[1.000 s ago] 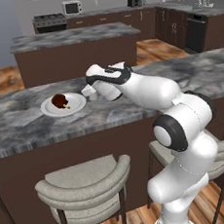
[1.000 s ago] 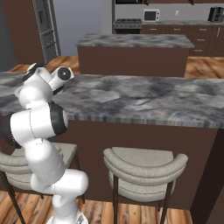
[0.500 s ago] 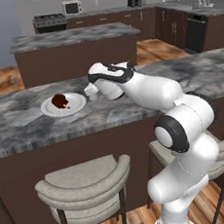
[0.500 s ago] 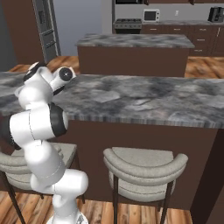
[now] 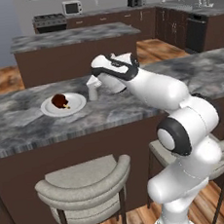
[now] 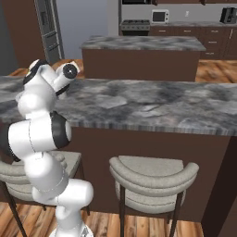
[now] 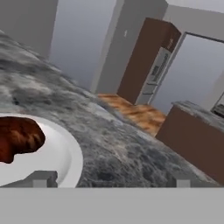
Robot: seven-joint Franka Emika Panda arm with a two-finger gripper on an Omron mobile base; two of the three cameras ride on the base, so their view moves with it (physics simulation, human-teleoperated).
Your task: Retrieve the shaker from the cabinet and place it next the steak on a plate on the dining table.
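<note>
Tool (image 5: pixel 93 81) jaws stand spread wide and grip nothing, hovering just above the shaker (image 5: pixel 93 92) in the left base view, at the end of the white arm (image 5: pixel 150 85). In the hand view the two finger tips (image 7: pixel 42 178) sit far apart. The shaker stands upright on the grey marbled counter (image 5: pixel 114 114), just beside the white plate (image 5: pixel 76 104) on its right. The steak (image 5: pixel 59 101) lies on that plate, its dark lump also at the hand view's left edge. Padded beige stools (image 5: pixel 85 184) stand below the counter's near side.
</note>
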